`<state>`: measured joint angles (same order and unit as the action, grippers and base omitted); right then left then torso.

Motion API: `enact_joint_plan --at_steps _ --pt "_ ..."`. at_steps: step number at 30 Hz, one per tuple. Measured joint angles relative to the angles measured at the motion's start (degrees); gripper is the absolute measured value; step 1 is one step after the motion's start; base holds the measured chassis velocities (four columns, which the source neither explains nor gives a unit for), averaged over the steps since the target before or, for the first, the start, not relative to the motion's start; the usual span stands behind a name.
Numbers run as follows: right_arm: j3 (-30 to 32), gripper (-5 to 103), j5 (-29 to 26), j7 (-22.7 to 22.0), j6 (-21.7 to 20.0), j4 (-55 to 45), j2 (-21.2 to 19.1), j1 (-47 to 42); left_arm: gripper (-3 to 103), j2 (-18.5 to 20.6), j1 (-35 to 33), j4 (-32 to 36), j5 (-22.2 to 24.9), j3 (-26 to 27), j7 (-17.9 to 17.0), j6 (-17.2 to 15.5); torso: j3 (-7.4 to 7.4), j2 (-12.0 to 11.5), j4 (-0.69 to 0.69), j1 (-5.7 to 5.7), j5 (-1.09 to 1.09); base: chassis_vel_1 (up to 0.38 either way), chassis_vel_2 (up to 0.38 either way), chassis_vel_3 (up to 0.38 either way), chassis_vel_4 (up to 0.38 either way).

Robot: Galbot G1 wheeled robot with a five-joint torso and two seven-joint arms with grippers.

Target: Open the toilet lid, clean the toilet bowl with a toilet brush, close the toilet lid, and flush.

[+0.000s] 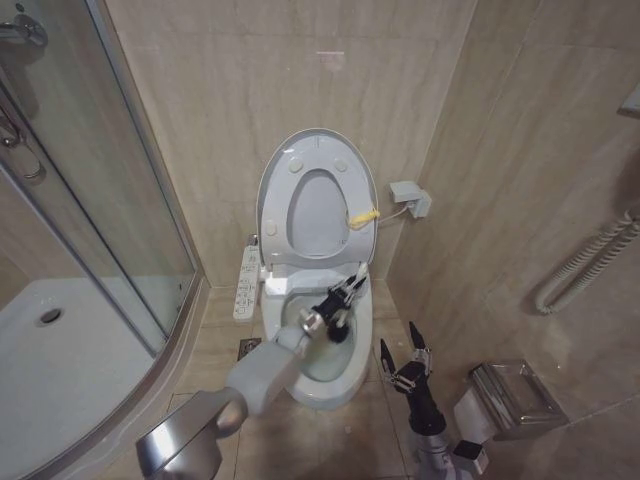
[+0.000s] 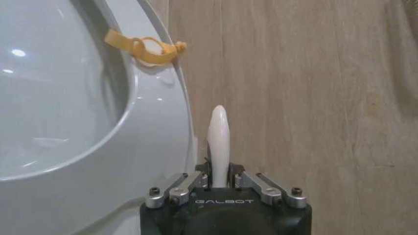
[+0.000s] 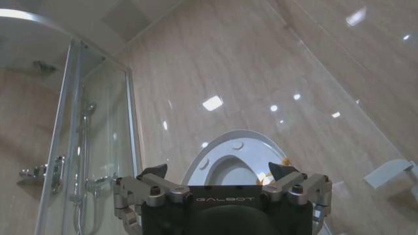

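The toilet lid [image 1: 313,205] stands raised against the back wall with the ring seat folded up on it and a yellow tag [image 1: 362,215] at its edge. Below, the white toilet bowl [image 1: 335,375] lies uncovered. My left gripper [image 1: 344,298] hangs over the bowl, shut on the toilet brush's white handle [image 1: 358,276], whose tip points up toward the lid. The brush head shows under the gripper. In the left wrist view the left gripper [image 2: 220,178] clamps the handle [image 2: 218,139] beside the raised lid [image 2: 58,98]. My right gripper [image 1: 404,352] stands open beside the bowl, fingers up, seen as right gripper [image 3: 219,171].
A glass shower enclosure [image 1: 110,200] and its white tray [image 1: 60,350] fill the left. A control panel [image 1: 246,283] hangs at the bowl's side. A wall box [image 1: 410,196] sits right of the lid. A steel toilet paper holder hangs on the right wall.
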<state>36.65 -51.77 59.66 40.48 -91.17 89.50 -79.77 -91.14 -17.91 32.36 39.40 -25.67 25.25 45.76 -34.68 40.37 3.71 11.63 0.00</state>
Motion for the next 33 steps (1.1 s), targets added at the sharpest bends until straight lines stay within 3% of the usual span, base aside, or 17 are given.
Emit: enact_joint_plan --at_steps 10,17,21,28,31,32,33 --pt "0.5 100 0.0 0.0 0.1 -0.3 0.0 -0.4 18 1.6 -2.5 -3.1 -2.3 -0.5 -1.6 -0.6 -0.01 0.0 -0.1 0.0 0.02 0.0 0.0 0.0 0.0" --pt "0.7 100 0.1 0.0 0.1 -0.7 0.4 -0.9 18 -0.7 -0.6 1.6 -1.0 -0.3 -1.7 -0.1 0.0 0.0 0.03 0.0 -0.02 0.0 0.0 0.0 0.0" --pt "0.7 100 0.1 0.0 0.1 -1.2 0.6 -1.1 18 -0.8 -1.1 -2.2 -2.3 -0.2 -1.9 -0.6 -0.01 0.0 -0.04 0.0 0.01 0.0 0.0 0.0 0.0" --pt "0.9 100 0.1 0.2 0.2 -1.3 0.5 -1.4 18 3.8 -3.5 0.7 -2.4 -1.7 -3.3 -0.7 0.0 0.0 -0.07 -0.01 -0.01 0.0 0.0 0.0 0.0" --pt "0.3 100 0.9 0.1 0.2 -0.8 0.8 -0.7 18 7.4 -2.7 5.9 -0.9 -3.8 -6.1 -1.4 0.0 0.0 -0.02 0.0 -0.01 0.0 0.0 0.0 0.0" --pt "0.0 100 1.2 0.1 0.2 -0.6 0.9 -0.5 18 9.8 -2.2 9.2 0.2 -5.3 -8.6 -3.0 0.0 0.0 -0.02 0.0 -0.01 0.0 0.0 0.0 0.0" --pt "0.0 100 1.2 0.1 0.2 -0.6 0.9 -0.5 18 9.8 -2.2 9.2 0.2 -5.3 -8.6 -3.0 0.0 0.0 -0.02 0.0 -0.01 0.0 0.0 0.0 0.0"
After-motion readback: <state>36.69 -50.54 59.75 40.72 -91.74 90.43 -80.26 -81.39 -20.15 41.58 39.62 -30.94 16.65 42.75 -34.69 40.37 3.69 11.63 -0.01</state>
